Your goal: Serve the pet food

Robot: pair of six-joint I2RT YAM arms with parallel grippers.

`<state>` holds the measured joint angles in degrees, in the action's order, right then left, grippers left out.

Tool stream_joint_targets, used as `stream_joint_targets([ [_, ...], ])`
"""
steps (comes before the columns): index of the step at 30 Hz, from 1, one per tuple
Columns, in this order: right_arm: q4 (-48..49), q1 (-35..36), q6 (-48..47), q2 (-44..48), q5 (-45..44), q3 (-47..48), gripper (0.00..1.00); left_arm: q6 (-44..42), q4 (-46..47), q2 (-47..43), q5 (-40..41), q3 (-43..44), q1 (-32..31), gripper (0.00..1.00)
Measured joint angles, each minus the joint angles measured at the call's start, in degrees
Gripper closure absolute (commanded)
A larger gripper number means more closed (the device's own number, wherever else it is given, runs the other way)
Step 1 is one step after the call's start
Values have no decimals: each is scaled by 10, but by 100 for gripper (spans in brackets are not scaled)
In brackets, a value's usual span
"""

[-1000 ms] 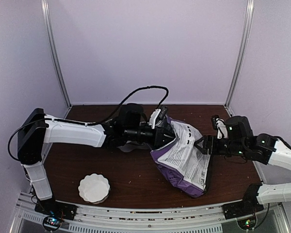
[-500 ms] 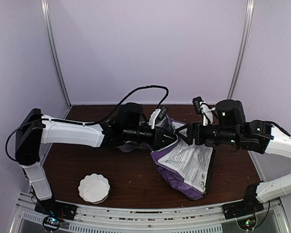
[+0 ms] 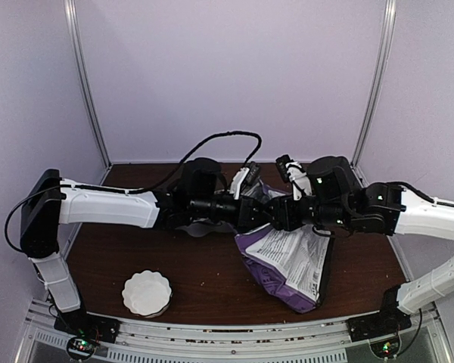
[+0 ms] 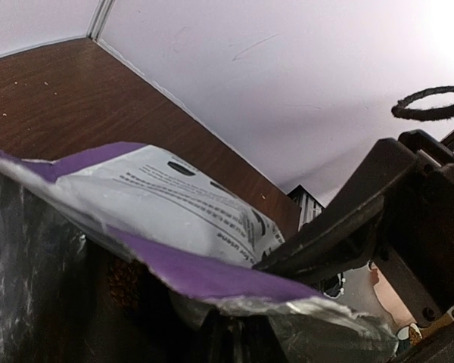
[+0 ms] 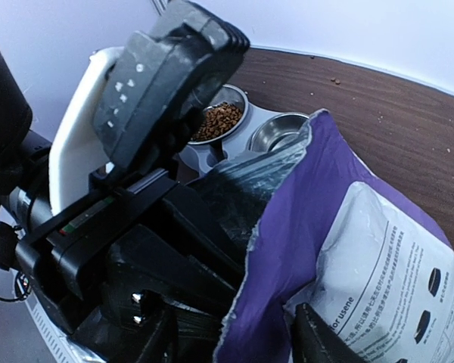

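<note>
Overhead, the bag (image 3: 291, 261) lies on the bench (image 3: 113, 249), its long axis running from the base at the near right to the mouth at the rear left. The mouth end is lifted and opens toward the rear left. Left fingers (image 3: 253, 213) hold something at the mouth; right fingers (image 5: 318, 342) stand apart, the purple rim between them. Kibble (image 5: 219, 119): a round heap in one steel bowl of the feeder (image 5: 251, 119) just left of the bag, beside a second bowl (image 5: 276, 132) of bare metal; another brown patch shows inside the bag in the left wrist view. White dish (image 3: 146, 293): near the left base, well apart
</note>
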<state>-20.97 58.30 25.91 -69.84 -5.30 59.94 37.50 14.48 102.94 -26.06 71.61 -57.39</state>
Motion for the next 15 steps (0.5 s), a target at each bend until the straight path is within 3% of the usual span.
stream_joint_targets([
  [8,-23,5,29,-4,-44,2,100,-4,-1,-1,11,0,0,100],
  [15,-36,5,41,2,-76,2,100,-2,-5,-18,21,-14,0,100],
])
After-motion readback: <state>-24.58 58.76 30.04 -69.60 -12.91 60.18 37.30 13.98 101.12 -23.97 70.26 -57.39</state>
